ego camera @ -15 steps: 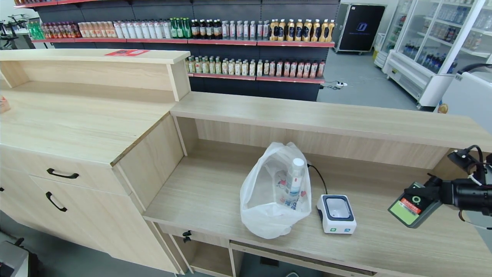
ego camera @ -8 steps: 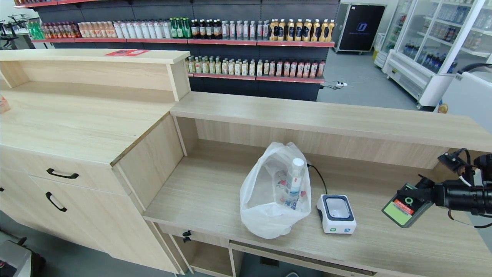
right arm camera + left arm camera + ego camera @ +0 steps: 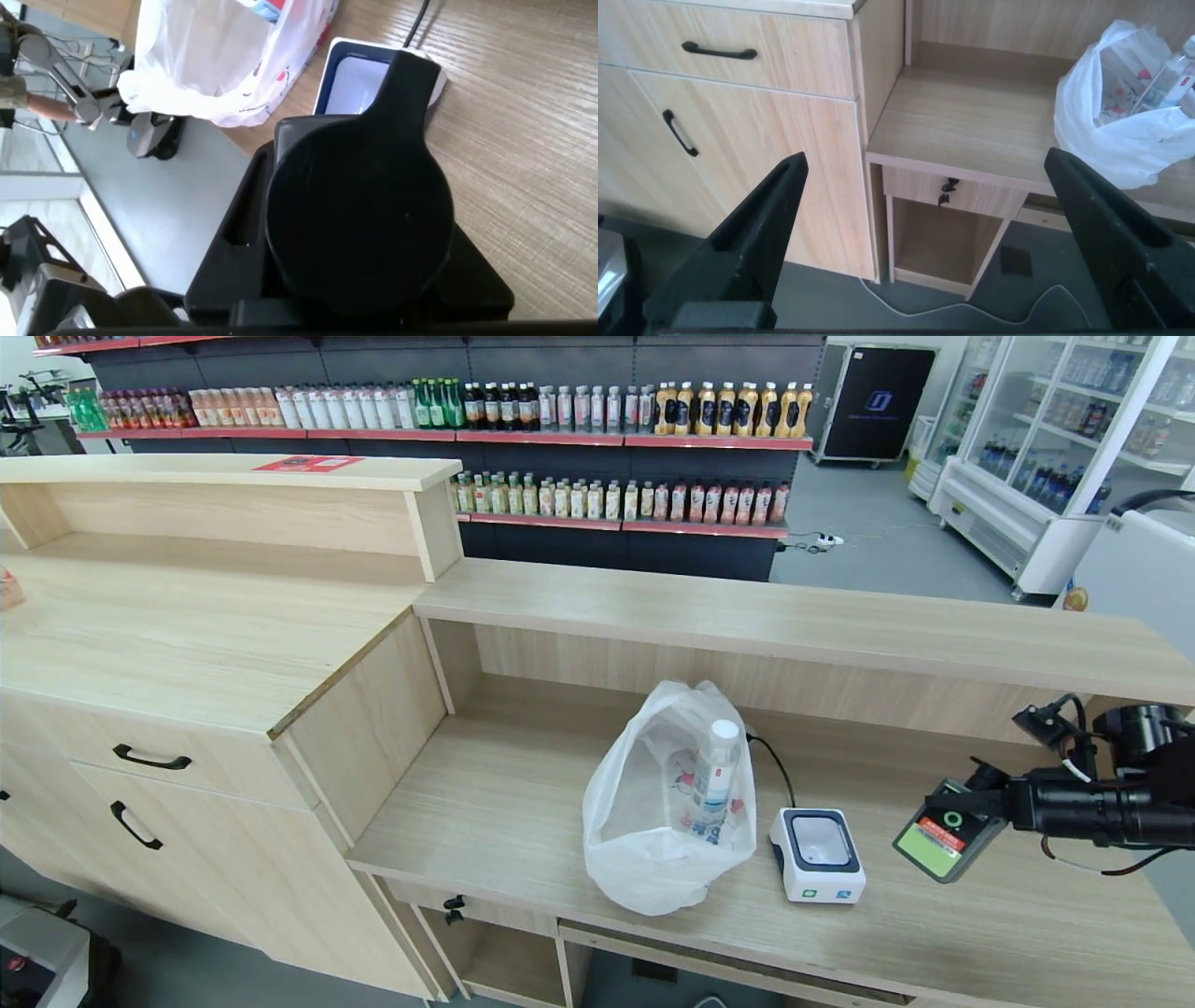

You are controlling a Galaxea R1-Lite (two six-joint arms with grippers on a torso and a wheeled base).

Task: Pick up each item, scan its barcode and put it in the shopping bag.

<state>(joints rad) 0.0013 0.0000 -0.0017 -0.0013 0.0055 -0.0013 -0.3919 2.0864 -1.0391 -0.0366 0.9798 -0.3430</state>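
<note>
While the bag and scanner have kept their places on the counter, the right gripper has carried its green box steadily towards the scanner over the last second, coming in from the counter's right end and dropping a little. The box now hangs tilted above the wood, near the scanner but apart from it and not over the glass. I judge this to be the approach to a scan: the pick-up of this item is done, the read is not, and the box needs to travel further the same way with its barcode turned to the window. Which face carries the code cannot be told. One bottle stands in the bag, so that item looks finished. The right fingers are closed on the box's upper end, gripping it firmly enough to hold it clear of the counter. In the right wrist view the scanner lies just beyond the gripper, with the bag beside it. The left gripper hangs low off the counter's left front, facing the cabinet; its fingers are spread wide, holding and touching nothing.
</note>
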